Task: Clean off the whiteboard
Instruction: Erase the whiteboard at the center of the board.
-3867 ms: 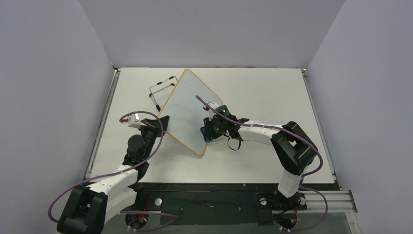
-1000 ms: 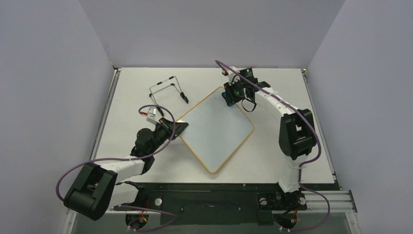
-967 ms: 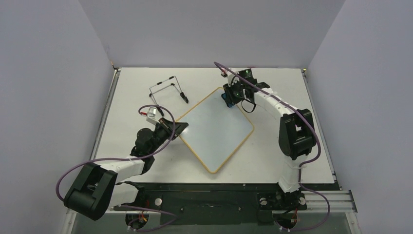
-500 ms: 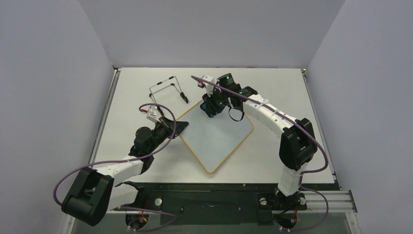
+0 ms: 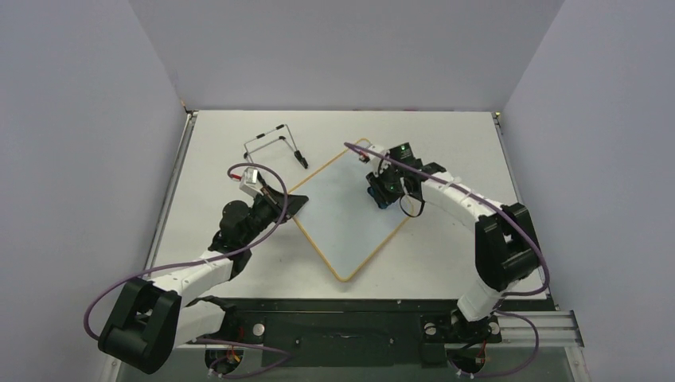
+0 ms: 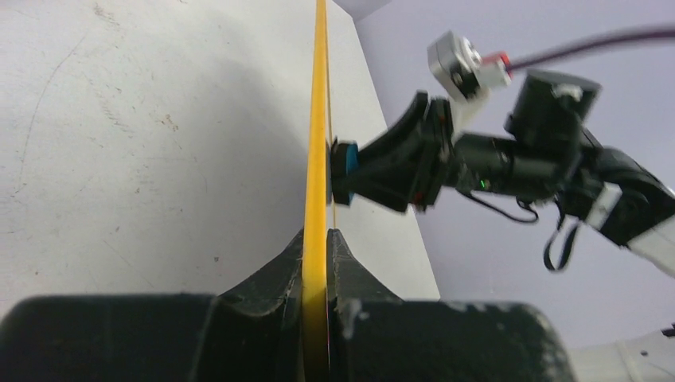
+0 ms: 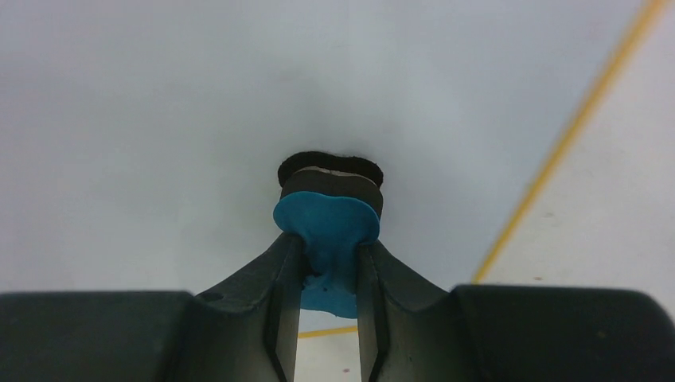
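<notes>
- Clamps the left corner of the whiteboard in the left gripper, jaws clenched on the thin yellow frame and nothing more.
- Places the board near the middle of the bench, turned so one corner points at the near edge. No telling whether it lies fully flat.
- Pinches a blue eraser in the right gripper, jaws closed on its narrow blue back. Presses the dark pad against the white face, on the half toward the bench's right edge.
- Shows no red writing in any view, though faint traces would be hard to make out on the glossy surface.
- Could twist the board out of the left pinch. A hard sideways drag from the eraser acts far from that single corner hold, and the frame is slim and smooth.
- Could run the eraser over the yellow frame and off onto the bench, with the frame edge close by in the right wrist view. A snag there would likely jolt the board.
- Could roll or squeeze the eraser out of the jaws. The blue part already looks squashed, and rubbing loads it sideways.
- Could shove the board into the wire stand, just beside its edge on the side of the bench's far left corner, if a stroke pushes that way.
- Could leave streaks if the pad meets the face at a tilt and wipes with one edge only.
</notes>
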